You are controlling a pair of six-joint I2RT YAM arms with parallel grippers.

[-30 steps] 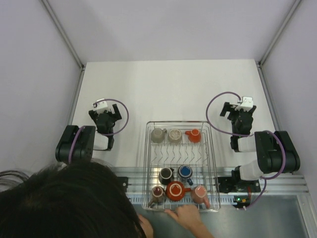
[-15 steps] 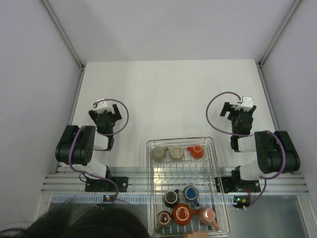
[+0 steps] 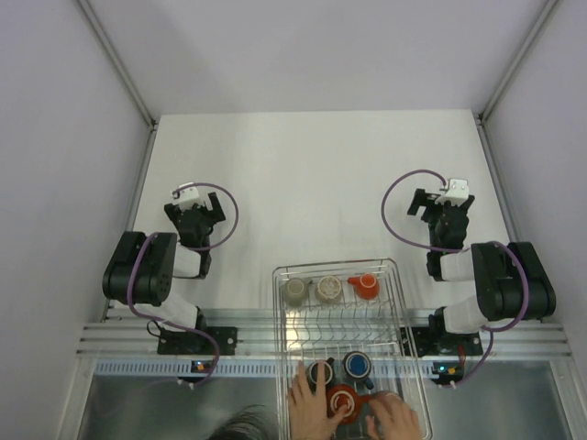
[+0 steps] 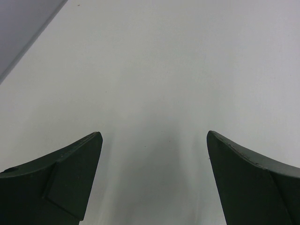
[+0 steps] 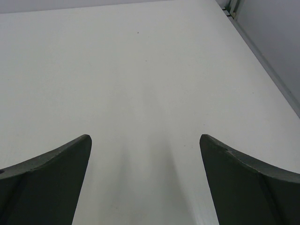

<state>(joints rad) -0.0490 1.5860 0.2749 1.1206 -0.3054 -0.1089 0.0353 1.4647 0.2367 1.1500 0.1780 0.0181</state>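
Note:
Both arms are folded back at the sides of the white table [image 3: 312, 174]. My left gripper [image 3: 196, 211] is open over bare table, and its wrist view shows nothing between the fingers [image 4: 70, 178]. My right gripper [image 3: 447, 209] is open too, with only white surface between its fingers [image 5: 243, 183]. A wire dish rack [image 3: 280, 321] lies at the near edge between the arm bases. It holds a beige cup [image 3: 296, 291], a cream cup [image 3: 328, 289], a small orange cup [image 3: 365, 286], a black cup [image 3: 320, 372], a blue cup [image 3: 357, 365] and a red teapot [image 3: 344, 401].
Two human hands [image 3: 307, 408] reach in from the bottom edge and rest on the rack's near end around the teapot. Grey walls enclose the table on three sides. A metal rail [image 3: 138, 335] runs along the near edge.
The rack with its cups has slid toward the near edge. The person's head has mostly left the view and two hands now lie on the rack. Neither arm has moved.

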